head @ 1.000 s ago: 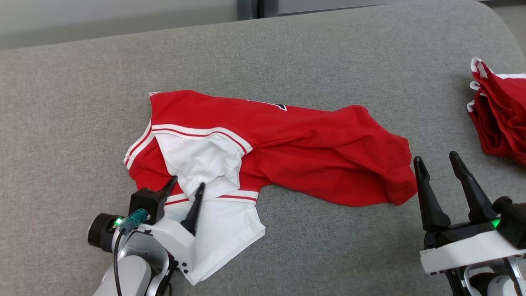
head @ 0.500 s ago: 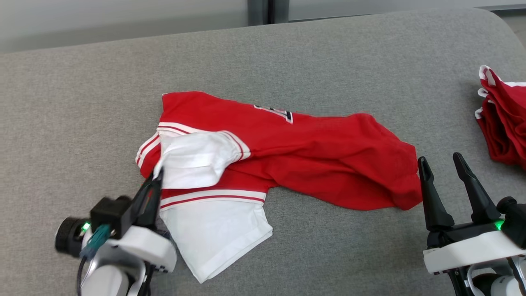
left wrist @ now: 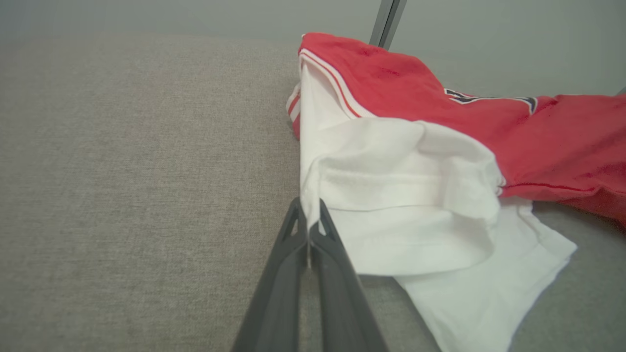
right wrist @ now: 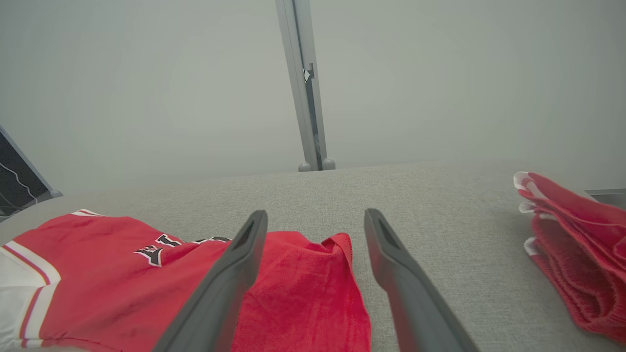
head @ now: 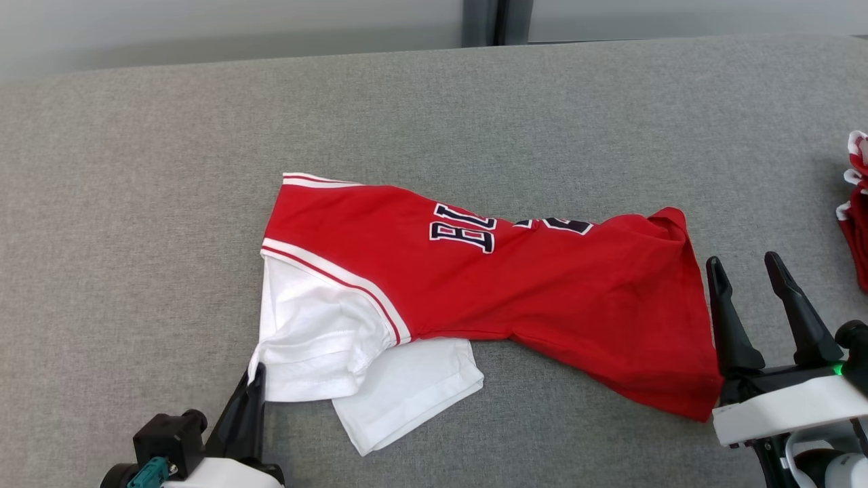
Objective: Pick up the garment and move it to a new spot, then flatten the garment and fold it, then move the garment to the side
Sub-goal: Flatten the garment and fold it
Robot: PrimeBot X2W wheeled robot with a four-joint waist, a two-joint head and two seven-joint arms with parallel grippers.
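Observation:
A red jersey with white sleeves and dark lettering, the garment (head: 488, 298), lies rumpled across the grey cushioned surface. My left gripper (head: 256, 371) is at the lower left, shut on the edge of a white sleeve (left wrist: 391, 195); in the left wrist view the cloth is pinched between the closed fingers (left wrist: 309, 215). My right gripper (head: 746, 268) stands open at the lower right, just right of the garment's red hem (right wrist: 303, 293), holding nothing.
A second pile of red and white cloth (head: 856, 224) sits at the far right edge, also in the right wrist view (right wrist: 577, 244). A grey wall with a vertical metal post (right wrist: 305, 83) stands behind the grey surface (head: 135, 169).
My left gripper closed on the white sleeve and pulled it toward the near-left, spreading the jersey so its lettering shows. The head camera shifted. The right gripper stayed open in place.

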